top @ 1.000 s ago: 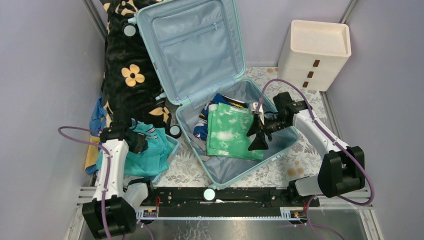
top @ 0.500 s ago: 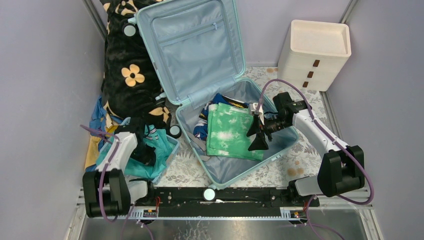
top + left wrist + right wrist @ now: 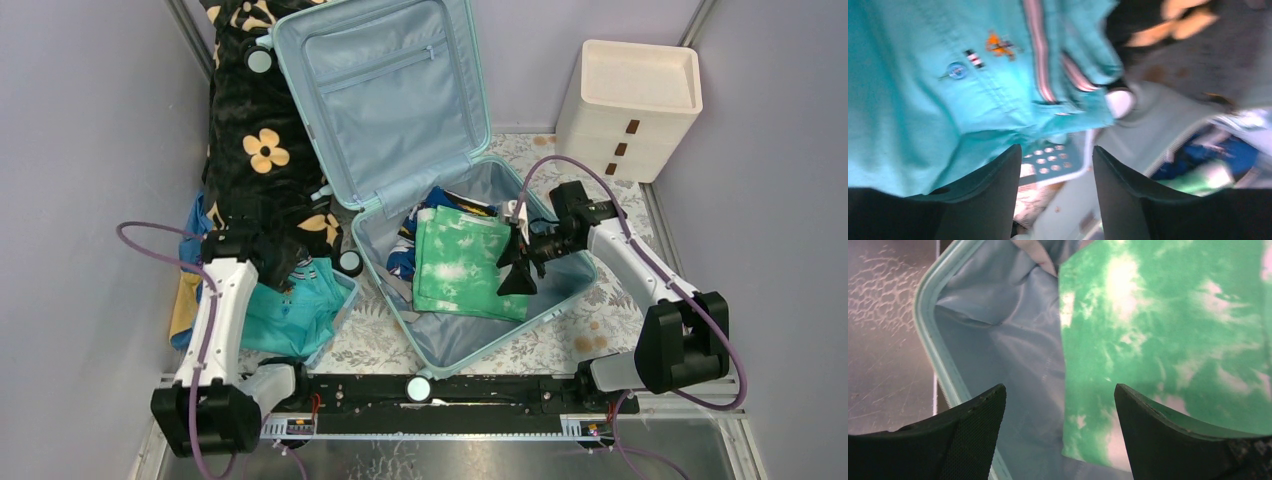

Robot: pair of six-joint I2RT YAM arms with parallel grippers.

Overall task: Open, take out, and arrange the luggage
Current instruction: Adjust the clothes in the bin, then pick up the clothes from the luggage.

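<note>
Table (image 3: 585, 330), patterned top, walled on three sides.

Luggage (image 3: 390, 110) sits at the centre of the table, open. The lid stands up toward 12 o'clock with its grey-blue lining showing. The base lies flat toward 5 o'clock with clothes inside.

Black floral blanket (image 3: 255, 150), piled at 10 o'clock, against the lid's left edge.

Cream drawer unit (image 3: 630, 110) at 2 o'clock, apart from the luggage.

Teal shirt (image 3: 295, 315) at 8 o'clock, heaped in a small blue basket (image 3: 346, 288) just beside the luggage base.

Green tie-dye cloth (image 3: 455, 265) lies folded in the base, on top of darker blue garments at its 11 o'clock side.

Right gripper (image 3: 512, 268) is over the base at the 3 o'clock edge of the green cloth. Its jaws are spread wide, with nothing between them. The wrist view shows bare lining under one finger and green cloth under the other.

Left gripper (image 3: 1055, 150) hangs over the teal shirt at 8 o'clock. Its jaws are parted and hold nothing, and the basket's perforated wall shows in the gap. That view is blurred.
</note>
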